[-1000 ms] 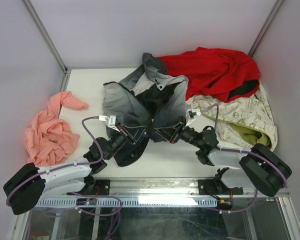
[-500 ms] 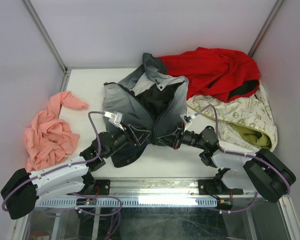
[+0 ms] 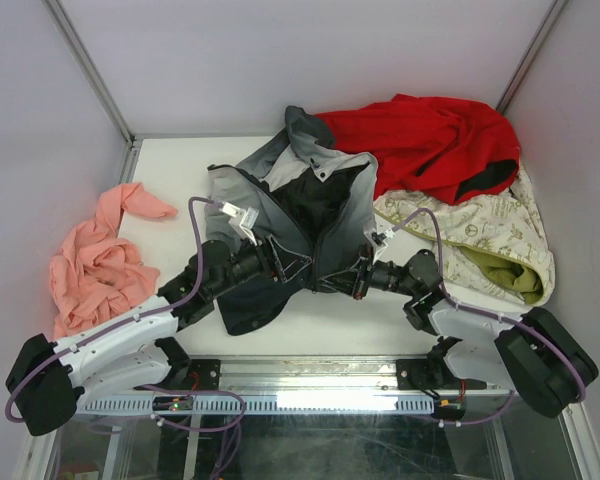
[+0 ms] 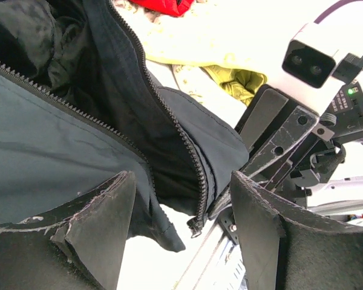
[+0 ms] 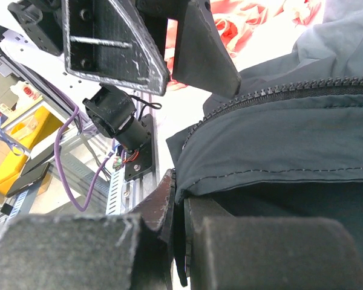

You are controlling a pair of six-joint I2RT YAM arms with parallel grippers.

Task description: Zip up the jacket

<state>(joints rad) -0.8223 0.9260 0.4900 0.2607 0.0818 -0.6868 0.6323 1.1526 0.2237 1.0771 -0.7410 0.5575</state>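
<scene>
Your left gripper [image 3: 292, 266] has its fingers spread apart, with the loose bottom end of the zipper [image 4: 196, 187] between them. Your right gripper [image 3: 342, 280] is pinched closed on the opposite hem. The jacket [image 3: 280, 205] lies unzipped mid-bench [image 3: 170, 170], collar toward the far edge.

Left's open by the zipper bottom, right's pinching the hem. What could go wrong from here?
1. The left gripper is open and the zipper end is ungripped; closing may catch only fabric.
2. The right gripper pinches the jacket by a thin hem edge; a tug may slip it.
3. Both grippers sit very close; they could collide.
</scene>
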